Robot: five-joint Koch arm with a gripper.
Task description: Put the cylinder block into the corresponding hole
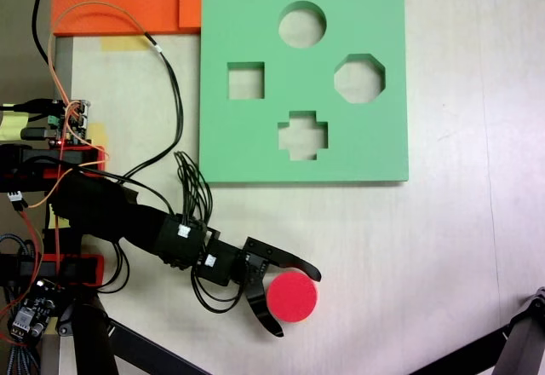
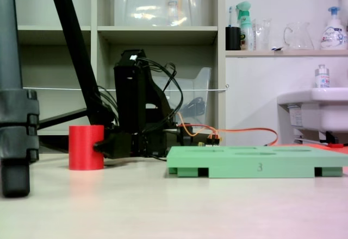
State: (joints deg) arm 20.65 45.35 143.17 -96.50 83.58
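Note:
The red cylinder block (image 1: 294, 298) stands upright on the pale table, near the front edge in a fixed view and at the left (image 2: 86, 146) in the other. My gripper (image 1: 296, 303) reaches it from the left with one black finger against its upper rim and the other against its lower left side, so the jaws close on it. The green foam board (image 1: 375, 149) lies flat further back, well apart from the block. Its circular hole (image 1: 302, 24) is at the board's far side; the octagonal, square and cross cutouts lie nearer. Seen from the side, the board (image 2: 244, 165) sits right of the arm.
Orange foam pieces (image 1: 128, 0) lie at the board's far left corner. Loose wires (image 1: 170, 94) and the arm's base with electronics (image 1: 51, 136) occupy the left side. Black tripod legs (image 2: 16, 141) stand near the front. Bare table stretches between block and board.

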